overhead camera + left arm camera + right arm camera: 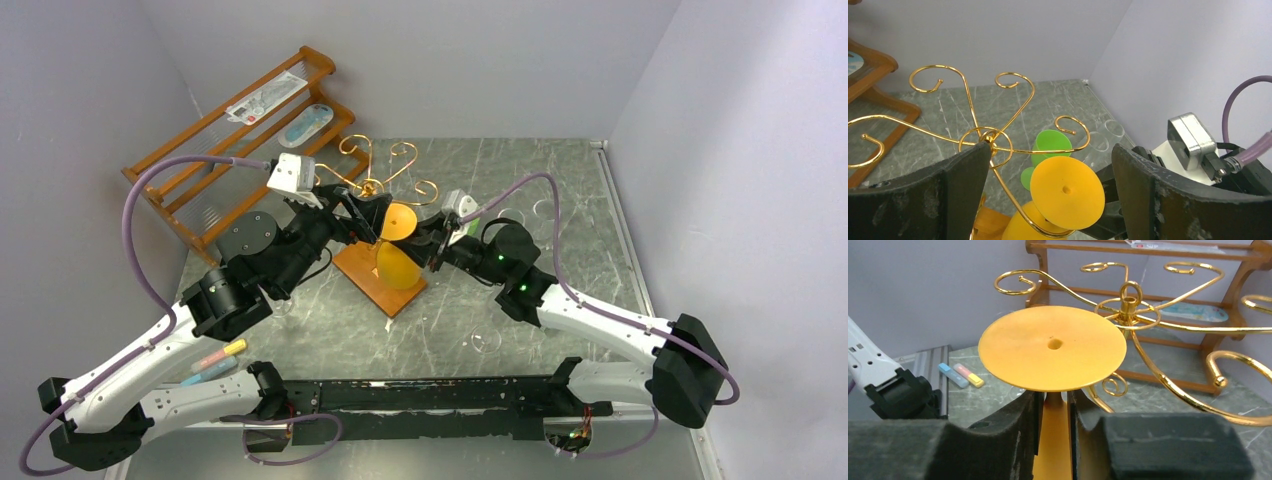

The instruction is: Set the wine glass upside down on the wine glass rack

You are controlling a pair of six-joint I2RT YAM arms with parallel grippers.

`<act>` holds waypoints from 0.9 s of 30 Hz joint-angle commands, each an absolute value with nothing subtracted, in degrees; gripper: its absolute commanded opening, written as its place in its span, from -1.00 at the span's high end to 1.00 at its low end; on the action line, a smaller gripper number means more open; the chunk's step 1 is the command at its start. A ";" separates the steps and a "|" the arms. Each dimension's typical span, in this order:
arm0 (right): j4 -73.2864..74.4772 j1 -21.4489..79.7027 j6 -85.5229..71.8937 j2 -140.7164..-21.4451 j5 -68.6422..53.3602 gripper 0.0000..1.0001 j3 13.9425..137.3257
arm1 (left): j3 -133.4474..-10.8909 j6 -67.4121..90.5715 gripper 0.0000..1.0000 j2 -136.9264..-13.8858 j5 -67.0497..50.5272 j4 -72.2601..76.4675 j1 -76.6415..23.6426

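The orange wine glass (pixel 398 262) hangs upside down, its round foot (pixel 1052 347) on top. One curled gold arm of the wine glass rack (pixel 372 165) passes under the foot (pixel 1067 192) and around the stem. The rack's wooden base (pixel 372 288) lies below the bowl. My right gripper (pixel 1054 395) is opening round the stem just under the foot, pads loose on both sides. It reaches in from the right (pixel 433 245). My left gripper (pixel 1052 150) stands wide open by the rack's central post (pixel 990 137), left of the glass, touching nothing.
A green glass (pixel 1053 142) stands behind the rack. Clear glasses (pixel 485 340) sit on the marble table (pixel 580 260) at right. The stepped wooden shelf (pixel 230 140) fills the back left. Coloured markers (pixel 220 360) lie near the left arm. Walls close in on three sides.
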State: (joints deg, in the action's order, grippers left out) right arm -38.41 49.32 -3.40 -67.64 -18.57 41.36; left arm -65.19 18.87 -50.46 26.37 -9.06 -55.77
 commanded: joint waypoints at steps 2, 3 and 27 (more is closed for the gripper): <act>-32.43 49.56 -3.49 -66.88 -18.92 0.26 43.21 | -67.05 18.87 -0.90 -49.66 27.44 -9.92 -56.09; -31.44 49.53 -3.25 -66.35 -18.91 0.19 43.32 | -67.18 18.97 -0.90 -49.66 27.54 -10.01 -56.08; 29.31 49.57 -24.79 -48.80 27.40 -0.40 61.07 | -73.70 19.88 -0.94 -49.34 20.82 -23.27 -56.07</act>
State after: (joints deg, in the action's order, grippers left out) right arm 12.10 49.30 -12.23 -47.33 9.87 57.32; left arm -71.07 20.62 -49.19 24.47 -17.89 -55.77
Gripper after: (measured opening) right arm 0.701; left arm 0.968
